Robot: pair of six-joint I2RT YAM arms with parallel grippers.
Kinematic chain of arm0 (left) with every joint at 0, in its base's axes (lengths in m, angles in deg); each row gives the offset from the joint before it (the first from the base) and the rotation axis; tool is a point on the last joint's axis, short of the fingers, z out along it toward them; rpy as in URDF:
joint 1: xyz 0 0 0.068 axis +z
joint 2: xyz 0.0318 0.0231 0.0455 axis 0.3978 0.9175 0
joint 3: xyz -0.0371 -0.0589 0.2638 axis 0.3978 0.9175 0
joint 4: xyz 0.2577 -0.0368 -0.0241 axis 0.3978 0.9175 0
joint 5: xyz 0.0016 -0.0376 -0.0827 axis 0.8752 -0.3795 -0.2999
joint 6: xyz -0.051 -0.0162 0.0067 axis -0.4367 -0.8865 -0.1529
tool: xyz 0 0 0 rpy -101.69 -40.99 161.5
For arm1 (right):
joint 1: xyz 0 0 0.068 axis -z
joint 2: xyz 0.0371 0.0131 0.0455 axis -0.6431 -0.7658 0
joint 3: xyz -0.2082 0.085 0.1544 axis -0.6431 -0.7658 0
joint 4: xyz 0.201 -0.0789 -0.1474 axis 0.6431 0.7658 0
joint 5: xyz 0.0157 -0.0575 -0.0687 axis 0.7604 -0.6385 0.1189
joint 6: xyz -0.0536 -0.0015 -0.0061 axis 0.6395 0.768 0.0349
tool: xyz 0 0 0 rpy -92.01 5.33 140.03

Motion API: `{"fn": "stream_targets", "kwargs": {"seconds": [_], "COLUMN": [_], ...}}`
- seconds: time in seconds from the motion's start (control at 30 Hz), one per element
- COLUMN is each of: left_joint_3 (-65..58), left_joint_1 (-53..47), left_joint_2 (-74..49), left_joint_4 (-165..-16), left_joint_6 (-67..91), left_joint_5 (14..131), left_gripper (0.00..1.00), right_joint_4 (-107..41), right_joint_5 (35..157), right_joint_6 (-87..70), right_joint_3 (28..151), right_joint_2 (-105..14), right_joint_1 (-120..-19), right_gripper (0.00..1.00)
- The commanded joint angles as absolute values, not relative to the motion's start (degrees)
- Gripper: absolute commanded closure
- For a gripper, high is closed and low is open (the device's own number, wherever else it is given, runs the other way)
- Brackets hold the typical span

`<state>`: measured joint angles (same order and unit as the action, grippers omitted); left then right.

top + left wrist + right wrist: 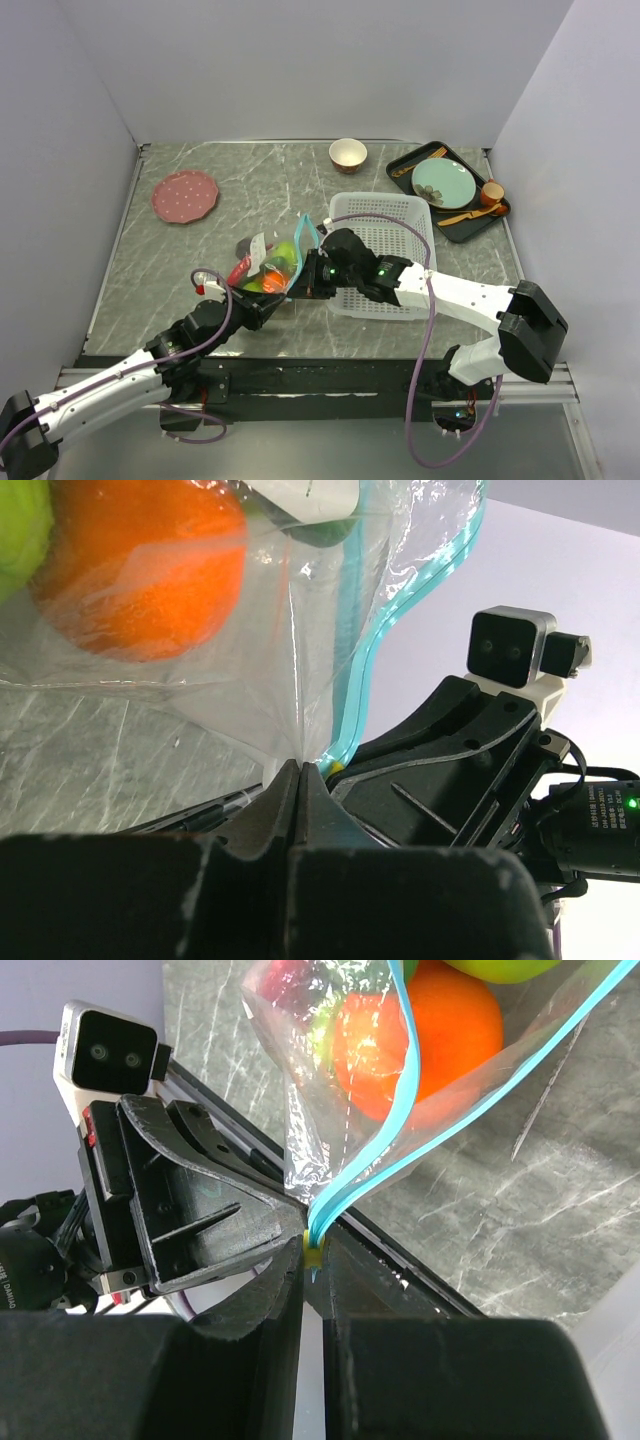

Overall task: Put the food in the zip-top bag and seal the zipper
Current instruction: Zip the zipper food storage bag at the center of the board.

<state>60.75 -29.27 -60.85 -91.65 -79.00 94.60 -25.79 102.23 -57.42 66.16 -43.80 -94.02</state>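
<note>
The clear zip-top bag [275, 262] lies at the middle of the table with food inside: an orange [140, 560], a green apple [490, 968] and a red piece [238, 270] at its left end. Its teal-blue zipper [400, 1155] stands partly open, curving upward [306, 234]. My left gripper [300, 765] is shut on the bag's plastic at the corner just beside the zipper's end [345, 730]. My right gripper [316, 1253] is shut on the small yellow slider [316, 1250] at the same end. The two grippers meet at the bag's near right corner [298, 284].
A white perforated basket [385, 255] stands right of the bag, under my right arm. A pink plate [185, 196] is at the back left, a small bowl [347, 154] at the back. A black tray [455, 222] with a teal plate and cutlery sits back right.
</note>
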Motion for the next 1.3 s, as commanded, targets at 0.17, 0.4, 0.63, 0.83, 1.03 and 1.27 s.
{"fn": "stream_targets", "kwargs": {"seconds": [0.17,0.4,0.63,0.83,1.03,1.27], "left_joint_3": [61.5,62.7,61.7,62.1,61.8,62.7], "left_joint_1": [-29.3,-29.4,-29.3,-29.3,-29.3,-29.4], "left_joint_2": [-59.0,-57.1,-54.7,-52.6,-53.2,-56.5], "left_joint_4": [-95.0,-99.1,-101.7,-105.4,-105.2,-102.5], "left_joint_6": [-77.6,-76.7,-74.0,-73.1,-72.1,-72.8], "left_joint_5": [91.6,89.2,87.1,85.5,85.3,86.8], "left_gripper": [0.99,0.99,0.99,0.99,0.99,0.99], "right_joint_4": [-25.7,-28.5,-30.4,-30.6,-28.1,-26.2], "right_joint_5": [97.2,99.0,100.7,101.3,101.3,101.5], "right_joint_6": [-59.4,-61.4,-62.0,-62.1,-61.5,-61.1], "right_joint_3": [66.5,64.2,63.8,63.7,64.8,64.4], "right_joint_2": [-38.7,-37.9,-39.6,-40.4,-41.3,-41.0], "right_joint_1": [-92.6,-90.1,-90.0,-89.9,-89.9,-89.9], "right_gripper": [0.84,0.84,0.85,0.79,0.75,0.77]}}
